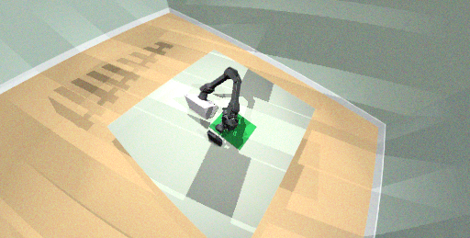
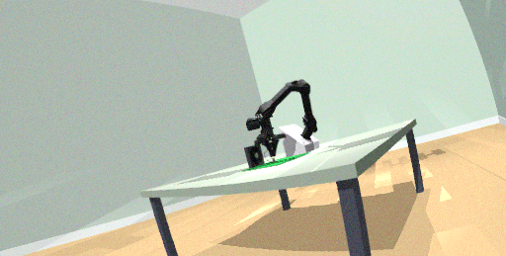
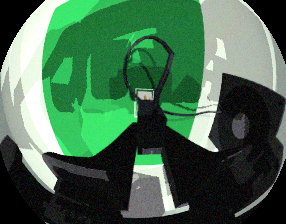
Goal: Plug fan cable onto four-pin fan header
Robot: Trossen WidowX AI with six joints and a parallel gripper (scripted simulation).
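The green board [image 1: 243, 131] [image 2: 287, 160] [image 3: 87, 50] lies flat on the table. My gripper [image 3: 147, 127] [image 1: 226, 125] [image 2: 269, 151] hangs just above the board and is shut on the small black plug [image 3: 146, 95] of the fan's cable. The thin black cable [image 3: 168, 63] loops up over the plug and runs right to the black fan [image 3: 243, 123] [image 1: 215, 137] [image 2: 253, 156], which stands upright at the board's edge. The four-pin header is the small pale piece just beyond the plug.
A white box [image 1: 200, 106] [image 2: 296, 143] stands on the table [image 1: 151, 134] [image 2: 316, 169] behind the board, at the arm's base. The table's edges drop to a wooden floor [image 1: 60, 157].
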